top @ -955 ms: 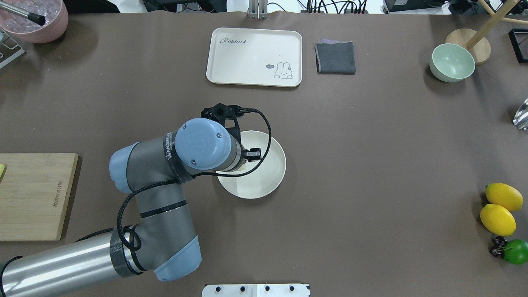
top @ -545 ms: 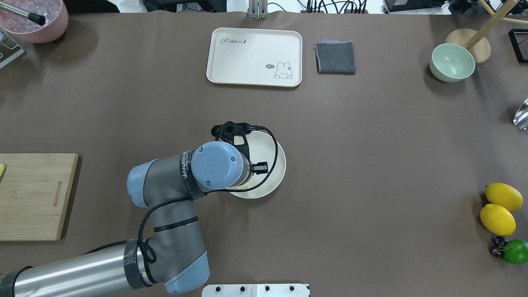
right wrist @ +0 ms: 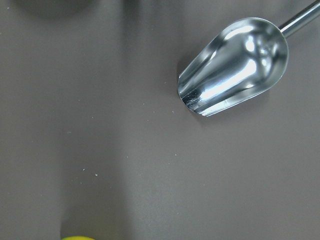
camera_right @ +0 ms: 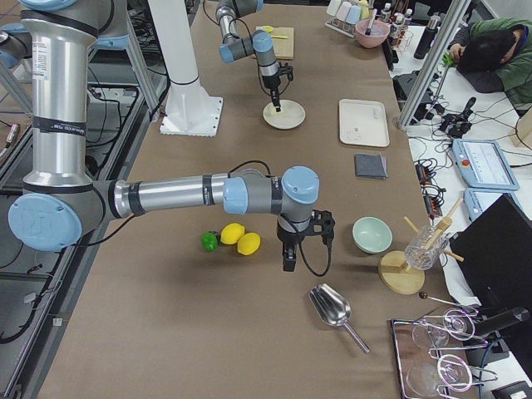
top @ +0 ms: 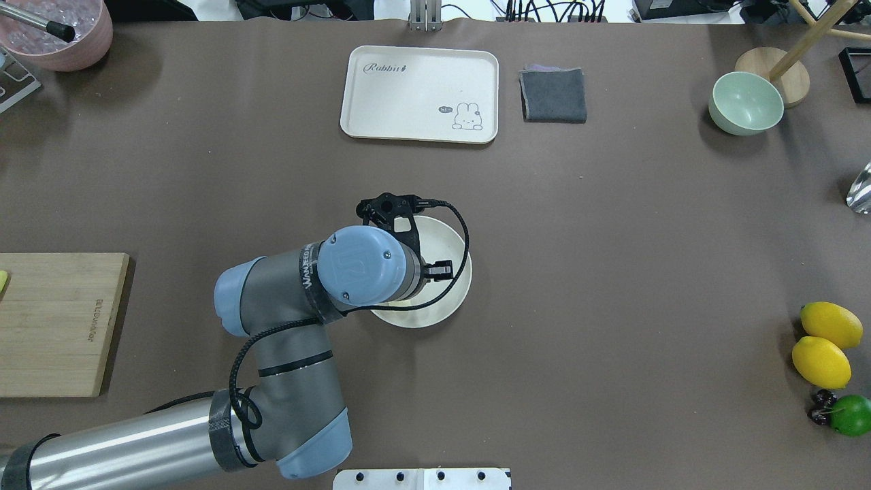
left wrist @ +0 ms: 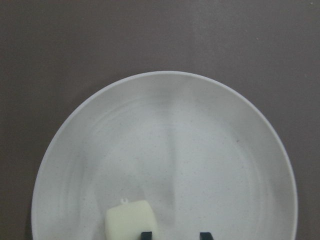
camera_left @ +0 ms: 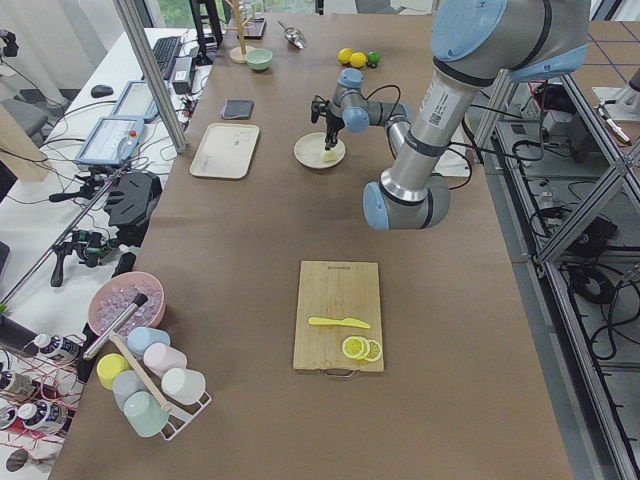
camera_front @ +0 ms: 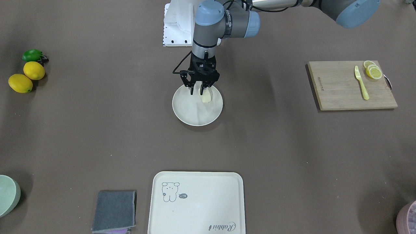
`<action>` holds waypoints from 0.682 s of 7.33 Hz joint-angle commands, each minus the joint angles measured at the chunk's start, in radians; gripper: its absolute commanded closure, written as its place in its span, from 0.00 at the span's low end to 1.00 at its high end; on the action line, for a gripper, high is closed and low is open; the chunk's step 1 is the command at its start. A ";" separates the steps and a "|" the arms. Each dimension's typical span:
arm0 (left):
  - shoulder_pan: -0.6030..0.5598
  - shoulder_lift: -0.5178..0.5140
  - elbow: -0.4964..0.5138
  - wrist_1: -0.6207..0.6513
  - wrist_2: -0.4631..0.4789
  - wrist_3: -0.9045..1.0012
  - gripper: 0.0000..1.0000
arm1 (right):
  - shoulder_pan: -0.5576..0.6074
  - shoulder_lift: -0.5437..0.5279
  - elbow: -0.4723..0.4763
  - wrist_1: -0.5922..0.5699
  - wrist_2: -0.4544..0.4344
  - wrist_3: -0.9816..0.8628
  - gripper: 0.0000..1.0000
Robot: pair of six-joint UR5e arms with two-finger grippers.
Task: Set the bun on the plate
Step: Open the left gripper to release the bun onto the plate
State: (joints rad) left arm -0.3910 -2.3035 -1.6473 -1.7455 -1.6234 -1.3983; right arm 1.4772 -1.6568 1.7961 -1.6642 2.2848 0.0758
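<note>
The round cream-white plate (camera_front: 187, 109) sits mid-table, also seen in the left wrist view (left wrist: 215, 150). The bun (camera_front: 207, 97), a small pale cream lump, lies on the plate near its rim toward the robot (left wrist: 127, 220). My left gripper (camera_front: 197, 92) points straight down just above the plate and is open with nothing between its fingers. The bun rests outside one fingertip (left wrist: 146, 234), close against it. From overhead the wrist hides the bun and part of the plate (top: 446, 303). My right gripper (camera_right: 288, 259) hovers far off by the lemons; I cannot tell its state.
A cream tray (top: 419, 94), grey cloth (top: 553, 94) and green bowl (top: 746, 103) lie at the far side. Two lemons (top: 825, 344) and a lime sit at the right. A cutting board (camera_front: 351, 85) holds a knife and lemon slices. A metal scoop (right wrist: 235, 65) lies under the right wrist.
The left wrist has moved right and toward the robot's side over the plate, covering more of it; in the last half second it kept moving.
</note>
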 commanded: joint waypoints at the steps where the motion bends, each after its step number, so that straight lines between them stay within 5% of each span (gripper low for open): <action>1: -0.083 -0.005 -0.026 0.012 -0.087 0.011 0.50 | 0.000 0.003 -0.001 0.000 0.001 -0.001 0.00; 3: -0.255 0.007 -0.107 0.172 -0.201 0.214 0.02 | 0.003 0.002 -0.001 0.000 0.002 -0.001 0.00; 5: -0.476 0.117 -0.207 0.248 -0.345 0.469 0.02 | 0.003 -0.006 -0.001 0.000 0.034 -0.002 0.00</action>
State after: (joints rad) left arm -0.7250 -2.2512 -1.7997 -1.5411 -1.8655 -1.0839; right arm 1.4797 -1.6581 1.7948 -1.6644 2.3000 0.0742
